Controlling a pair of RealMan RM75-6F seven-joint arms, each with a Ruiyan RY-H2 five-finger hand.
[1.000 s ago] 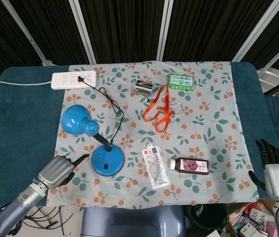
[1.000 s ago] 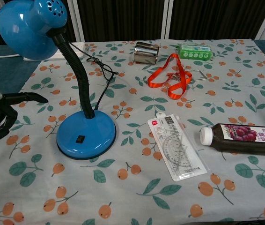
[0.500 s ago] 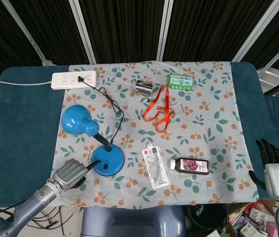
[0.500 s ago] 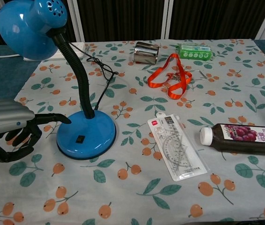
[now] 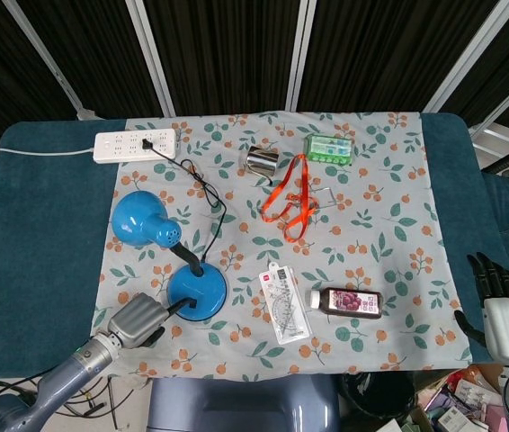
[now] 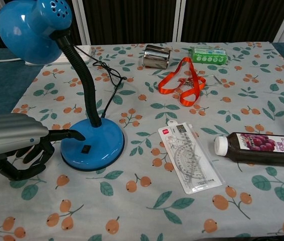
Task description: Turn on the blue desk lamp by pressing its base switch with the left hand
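Observation:
The blue desk lamp stands on the floral cloth, its shade [image 5: 145, 220] [image 6: 30, 27] on a black gooseneck above a round blue base [image 5: 198, 290] [image 6: 99, 140]. A small black switch [image 6: 86, 149] sits at the front of the base. My left hand [image 5: 137, 320] [image 6: 15, 143] is low at the base's left side. One dark finger [image 6: 71, 134] points out over the base's left rim, its tip just above the switch; the others are curled in, holding nothing. My right hand [image 5: 504, 306] rests off the table's right edge, fingers spread and empty.
The lamp's black cord [image 5: 202, 187] runs to a white power strip [image 5: 135, 144]. A metal cup [image 5: 260, 161], green box [image 5: 329, 148] and orange lanyard [image 5: 289, 193] lie at the back. A ruler packet [image 6: 188, 158] and a dark juice bottle [image 6: 260, 148] lie right of the base.
My left hand has moved right along the table toward the lamp base, and its pointing finger now reaches over the base's left rim. The right hand has not moved.

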